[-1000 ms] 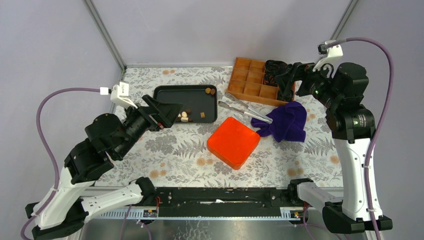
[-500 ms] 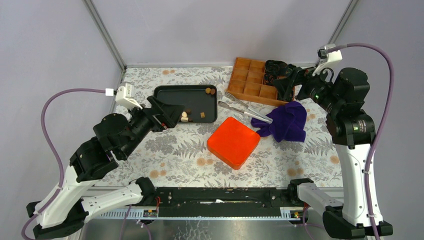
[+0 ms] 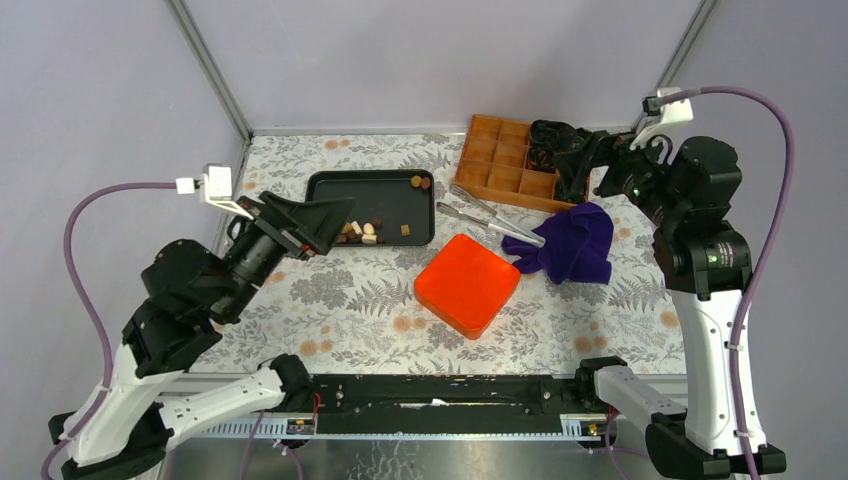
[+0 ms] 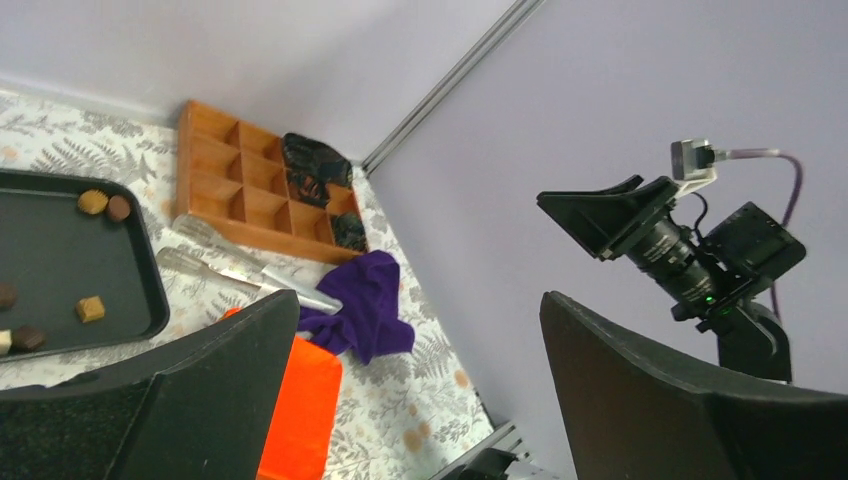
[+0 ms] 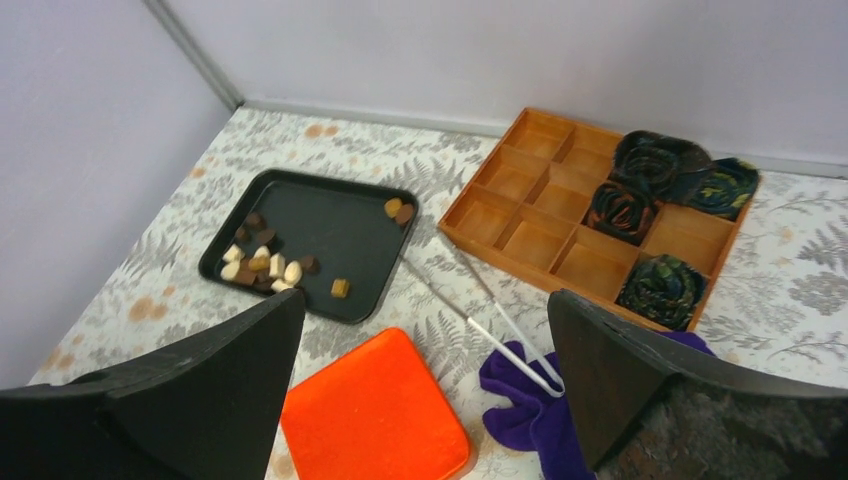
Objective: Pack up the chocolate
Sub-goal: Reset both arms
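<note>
The chocolate (image 3: 360, 232) is a cluster of small dark, light brown and cream pieces at the left end of a black tray (image 3: 330, 181). Two more pieces (image 3: 420, 182) lie at its far right corner. The cluster also shows in the right wrist view (image 5: 262, 265). A wooden compartment box (image 3: 505, 160) stands at the back right, with dark bundles (image 3: 548, 140) in its right cells. My left gripper (image 3: 335, 225) is open and empty, raised above the tray's left end. My right gripper (image 3: 572, 165) is open and empty, held above the box's right end.
An orange square lid (image 3: 467, 284) lies in the middle of the table. Metal tongs (image 3: 490, 215) lie between the tray and a purple cloth (image 3: 572, 245). Frame posts stand at both back corners.
My left arm has risen slightly and tilted its gripper upward. My right arm has barely moved. Nothing on the table has moved.
</note>
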Robot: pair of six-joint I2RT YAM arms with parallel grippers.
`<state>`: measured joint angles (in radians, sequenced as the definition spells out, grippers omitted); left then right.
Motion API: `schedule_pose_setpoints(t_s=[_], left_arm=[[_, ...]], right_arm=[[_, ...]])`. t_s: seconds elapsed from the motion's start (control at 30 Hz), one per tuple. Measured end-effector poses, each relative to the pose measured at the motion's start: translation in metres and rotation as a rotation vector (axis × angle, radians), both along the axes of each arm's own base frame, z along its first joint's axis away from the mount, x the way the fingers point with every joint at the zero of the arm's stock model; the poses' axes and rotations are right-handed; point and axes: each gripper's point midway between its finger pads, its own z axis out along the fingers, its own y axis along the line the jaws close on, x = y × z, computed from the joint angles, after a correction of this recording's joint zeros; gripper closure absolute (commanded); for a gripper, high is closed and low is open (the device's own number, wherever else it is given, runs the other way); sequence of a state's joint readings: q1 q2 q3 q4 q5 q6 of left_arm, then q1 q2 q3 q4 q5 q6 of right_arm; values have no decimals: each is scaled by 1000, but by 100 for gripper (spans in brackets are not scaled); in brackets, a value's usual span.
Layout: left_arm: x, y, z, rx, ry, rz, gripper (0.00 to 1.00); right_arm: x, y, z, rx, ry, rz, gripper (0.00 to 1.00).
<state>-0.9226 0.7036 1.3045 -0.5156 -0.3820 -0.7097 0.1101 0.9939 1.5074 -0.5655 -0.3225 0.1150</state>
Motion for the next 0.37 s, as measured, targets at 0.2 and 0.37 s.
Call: schedule_pose_setpoints(t_s=[0.2,0.37], left_arm=[[-3,9,20,-29,-53,14,1],[1,7,29,-17,-65,27,1]], right_arm=[[8,-19,26,10,-55,-127,1],[9,-28,41,14,-88,-179,0]])
